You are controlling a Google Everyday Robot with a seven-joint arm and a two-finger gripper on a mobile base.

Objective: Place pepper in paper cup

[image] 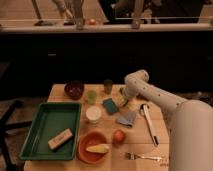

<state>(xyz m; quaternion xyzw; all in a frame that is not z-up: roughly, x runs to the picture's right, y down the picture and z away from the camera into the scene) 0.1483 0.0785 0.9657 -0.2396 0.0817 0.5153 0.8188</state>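
Observation:
The white paper cup (93,114) stands upright near the table's middle, just right of the green tray. My gripper (120,98) hangs low over the table behind a teal sponge (110,106), up and to the right of the cup, and its jaws stand open. A small pale-green shape at the gripper's tip may be the pepper (119,95). The gripper partly hides it, and I cannot tell whether they touch.
A green tray (40,131) holding a tan block lies at the left. A brown bowl (74,89), a green cup (91,96) and a dark glass cup (108,85) stand at the back. A grey cloth (127,118), a round fruit (118,136), an orange bowl (85,150), a fork (145,156) and a white utensil (149,125) lie at the front right.

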